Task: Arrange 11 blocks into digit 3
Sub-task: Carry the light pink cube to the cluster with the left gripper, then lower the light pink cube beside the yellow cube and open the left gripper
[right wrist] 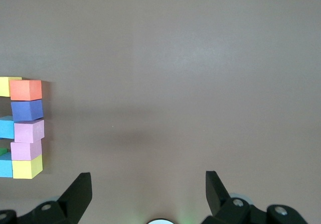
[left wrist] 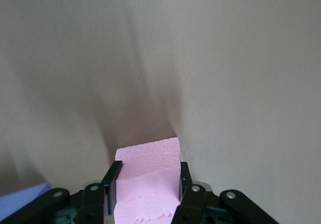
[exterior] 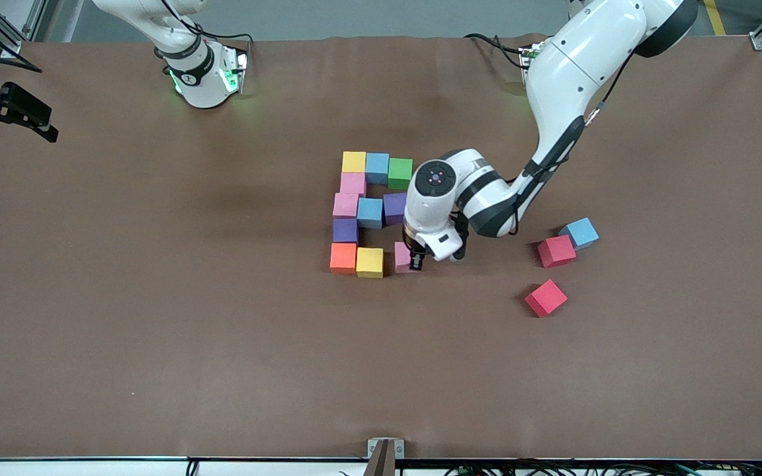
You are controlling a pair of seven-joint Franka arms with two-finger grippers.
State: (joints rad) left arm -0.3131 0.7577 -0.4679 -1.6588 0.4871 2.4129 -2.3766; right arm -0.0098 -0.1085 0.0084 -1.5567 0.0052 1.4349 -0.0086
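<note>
A: What's sitting on the table (exterior: 156, 330)?
B: The digit 3 (exterior: 368, 211), nearly complete. The left gripper (exterior: 415, 260) is clamping a pink block (exterior: 402, 256), partly hiding it, just beside the yellow block (exterior: 370, 262).
A: The right gripper (right wrist: 148, 194)?
B: Waiting spread, near its base.

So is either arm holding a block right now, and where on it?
The left gripper is shut on a pink block, fingers pressing two opposite side faces, beside the yellow block. The right gripper waits open, holding nothing.
</note>
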